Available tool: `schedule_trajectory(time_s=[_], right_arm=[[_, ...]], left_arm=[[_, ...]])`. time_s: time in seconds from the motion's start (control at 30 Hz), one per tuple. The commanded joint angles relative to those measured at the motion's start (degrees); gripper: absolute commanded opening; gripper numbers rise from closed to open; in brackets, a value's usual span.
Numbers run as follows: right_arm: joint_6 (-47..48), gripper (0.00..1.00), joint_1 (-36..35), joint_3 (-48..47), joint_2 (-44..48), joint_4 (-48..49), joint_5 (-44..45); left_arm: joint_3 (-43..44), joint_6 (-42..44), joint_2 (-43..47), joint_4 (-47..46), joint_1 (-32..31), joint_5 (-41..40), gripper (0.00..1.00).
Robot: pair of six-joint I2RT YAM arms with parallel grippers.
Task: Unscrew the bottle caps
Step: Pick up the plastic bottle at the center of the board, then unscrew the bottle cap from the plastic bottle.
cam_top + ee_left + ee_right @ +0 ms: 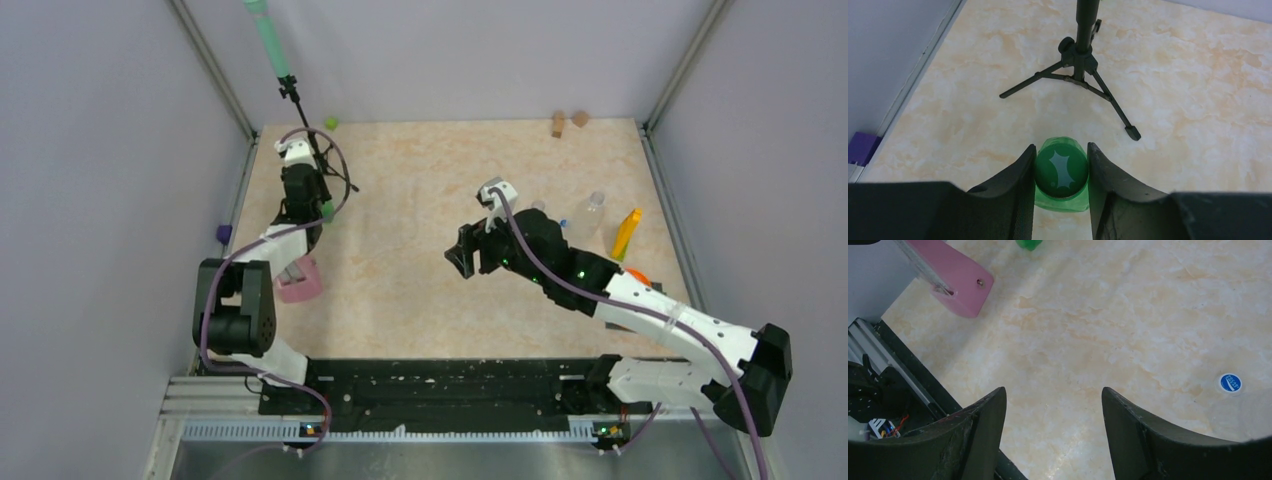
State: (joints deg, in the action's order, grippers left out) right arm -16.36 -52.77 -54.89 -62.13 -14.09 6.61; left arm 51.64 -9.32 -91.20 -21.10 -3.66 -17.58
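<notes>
**Grip on the green cap, right hand open over bare table**

Nearest you, on the left side of the table [420, 310], a pink piece [298, 283] lay under your left arm, close to the near edge. Your right gripper [1053, 390] hung a little further in, near the middle of the table. Its jaws stood wide apart with nothing between them and only marbled tabletop below. In the right wrist view a blue cap [1231, 383] showed off to one side of that gripper, well apart from the fingers. You could not tell from that view whether it sat on a bottle or lay loose.

Further in on the left, your left gripper [1060, 155] was closed tight on the dark green cap [1061, 172], one finger pressed against each side of it. The cap sat on the green bottle [1063, 202], which stood upright on the table under the fingers.

On the right, at about the same depth, the clear bottles [592, 216] stood just beside a yellow block [627, 232]. Their caps were too small to read there.

Beyond the left gripper a black tripod [1078, 70] stood with its legs spread on the tabletop, near the green bottle but not touching it. At the far edge lay a lime-green lump [331, 123] on the left and two brown pieces [568, 122] on the right.
</notes>
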Motion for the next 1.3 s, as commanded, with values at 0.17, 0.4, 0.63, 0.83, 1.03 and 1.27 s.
schedule_trajectory(time_s=[0.17,0.4,0.63,0.83,1.03,1.27], right_arm=[[-5.2,0.69,-0.9,5.8,1.1,8.0,-2.3],[-10.0,0.68,-1.3,14.1,4.5,17.3,-6.3],[-11.7,0.69,-7.5,19.7,5.3,26.5,-6.9],[-10.8,0.70,-10.6,24.0,6.9,34.6,-5.5],[-10.4,0.72,-10.6,27.0,9.3,38.5,-9.0],[-9.4,0.75,-10.5,30.4,12.1,41.6,-13.0]], left_arm=[[-4.1,2.0,13.5,6.1,0.1,20.2,0.00],[-5.5,0.3,27.7,20.6,-2.5,49.0,0.00],[-10.5,-2.1,36.4,25.3,-7.5,66.0,0.00],[-10.3,-2.6,37.6,24.6,-13.2,72.6,0.00],[-7.9,1.7,35.5,26.4,-21.8,79.1,0.00],[-9.7,-5.3,35.2,13.9,-24.8,83.9,0.00]])
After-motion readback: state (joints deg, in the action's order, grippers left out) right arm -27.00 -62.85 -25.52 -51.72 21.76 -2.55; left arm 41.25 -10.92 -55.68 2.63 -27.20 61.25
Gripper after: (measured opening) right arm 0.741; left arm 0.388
